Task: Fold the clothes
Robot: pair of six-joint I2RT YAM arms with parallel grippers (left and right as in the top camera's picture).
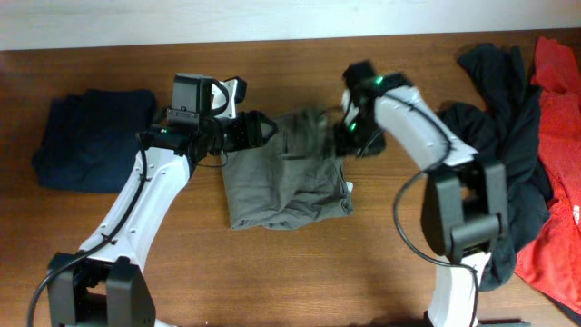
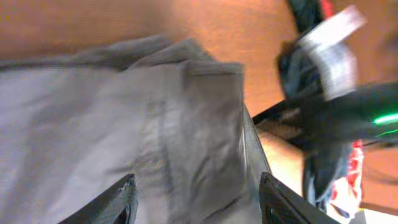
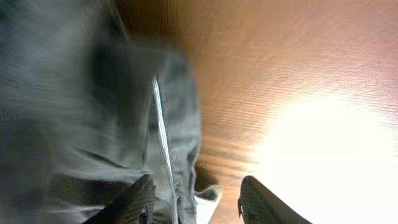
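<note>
The grey-khaki trousers [image 1: 286,173] lie folded in a block at the table's middle. My left gripper [image 1: 263,130] is open at their far left corner; in the left wrist view the grey cloth [image 2: 124,118] fills the space between my fingers [image 2: 196,199]. My right gripper [image 1: 347,127] is open at the trousers' far right corner; the right wrist view shows the cloth edge [image 3: 124,124] between and left of my fingers [image 3: 196,199]. A folded dark navy piece [image 1: 91,141] lies at the left. Black clothes [image 1: 504,127] and red clothes [image 1: 558,163] are heaped at the right.
The wooden table [image 1: 300,272] shows bare between the garments and the front edge. The right arm's base [image 1: 467,218] stands against the black heap. A white wall strip [image 1: 272,18] runs along the far edge.
</note>
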